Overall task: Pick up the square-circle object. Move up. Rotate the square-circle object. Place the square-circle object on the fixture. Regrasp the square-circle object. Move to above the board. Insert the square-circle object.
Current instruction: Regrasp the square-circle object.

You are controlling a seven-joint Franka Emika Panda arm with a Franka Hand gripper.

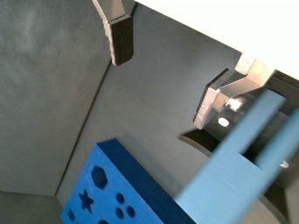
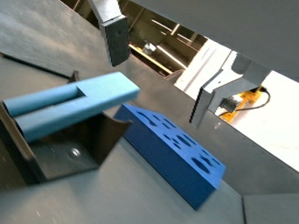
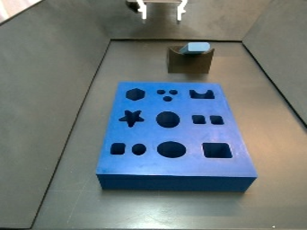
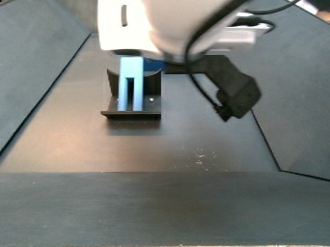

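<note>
Square-circle object (image 4: pixel 133 85) rests in the fixture (image 3: pixel 188 59), behind the board (image 3: pixel 174 135). Pincer (image 1: pixel 176 74), fingers (image 1: pixel 121 39) spread apart and empty, hangs above the fixture.

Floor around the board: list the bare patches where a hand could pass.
Bare dark floor flanks the board on both long sides, and a strip separates it from the fixture, which carries the square-circle object. It is crowded there, beneath the open, empty gripper.
</note>
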